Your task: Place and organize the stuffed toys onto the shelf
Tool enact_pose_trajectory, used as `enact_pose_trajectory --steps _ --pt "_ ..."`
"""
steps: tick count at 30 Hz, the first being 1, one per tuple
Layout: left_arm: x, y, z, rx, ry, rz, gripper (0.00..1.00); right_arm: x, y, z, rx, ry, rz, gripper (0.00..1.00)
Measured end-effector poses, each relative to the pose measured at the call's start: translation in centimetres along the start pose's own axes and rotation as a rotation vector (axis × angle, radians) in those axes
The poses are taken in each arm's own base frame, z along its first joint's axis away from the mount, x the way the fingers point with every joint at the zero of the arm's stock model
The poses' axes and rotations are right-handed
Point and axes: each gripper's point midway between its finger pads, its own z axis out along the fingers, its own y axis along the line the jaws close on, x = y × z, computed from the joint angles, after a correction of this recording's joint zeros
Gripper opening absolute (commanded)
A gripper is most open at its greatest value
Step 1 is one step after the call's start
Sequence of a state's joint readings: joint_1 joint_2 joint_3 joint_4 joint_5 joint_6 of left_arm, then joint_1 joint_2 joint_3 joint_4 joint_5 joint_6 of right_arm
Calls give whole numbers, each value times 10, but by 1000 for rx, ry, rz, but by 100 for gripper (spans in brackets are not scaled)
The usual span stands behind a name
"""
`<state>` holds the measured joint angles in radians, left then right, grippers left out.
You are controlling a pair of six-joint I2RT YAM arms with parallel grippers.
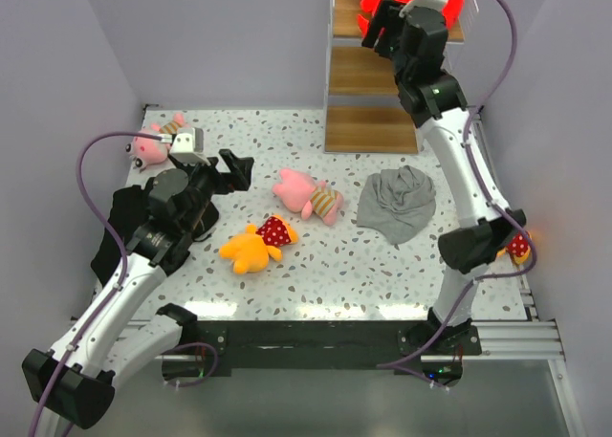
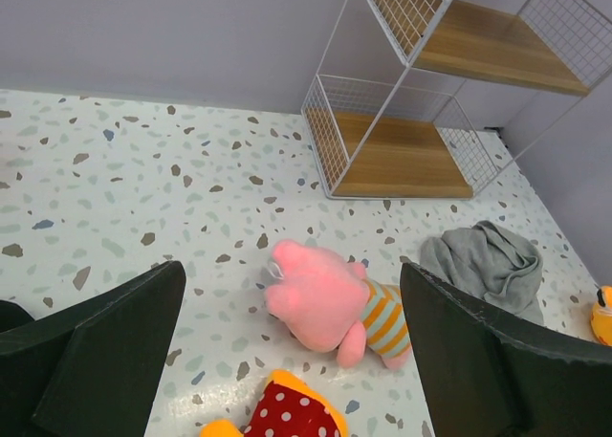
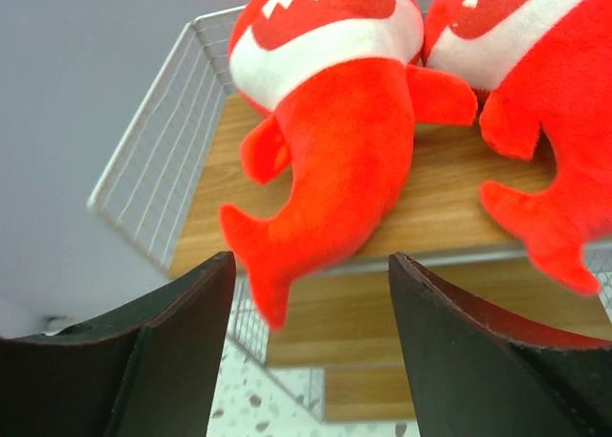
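Note:
Two red-and-white toys [image 3: 335, 121] [image 3: 535, 93] lie side by side on the shelf's top board [image 3: 449, 222]. My right gripper [image 3: 311, 265] is open and empty just in front of them, level with the top of the shelf [image 1: 373, 74]. A pink striped toy [image 2: 325, 298] and a yellow-orange toy with a red dotted top [image 2: 287, 413] lie mid-table. My left gripper [image 2: 292, 294] is open and empty above them. A second pink toy [image 1: 153, 142] lies at the far left. A second yellow toy [image 1: 517, 248] shows partly behind the right arm.
A grey cloth [image 1: 397, 203] lies crumpled on the table in front of the shelf. A black cloth [image 1: 115, 227] lies at the left edge under the left arm. The shelf's two lower boards [image 2: 402, 160] hold nothing. Walls close in the table on three sides.

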<state>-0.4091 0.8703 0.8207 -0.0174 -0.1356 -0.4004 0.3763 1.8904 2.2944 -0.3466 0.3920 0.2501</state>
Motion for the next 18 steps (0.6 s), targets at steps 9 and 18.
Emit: enact_pose_trajectory --steps 9,18 --pt "9 11 5 -55 25 6 100 24 -12 -133 -205 138 115 71" --pt "64 24 8 -135 244 -18 100 183 -23 -223 -326 517 160 77"
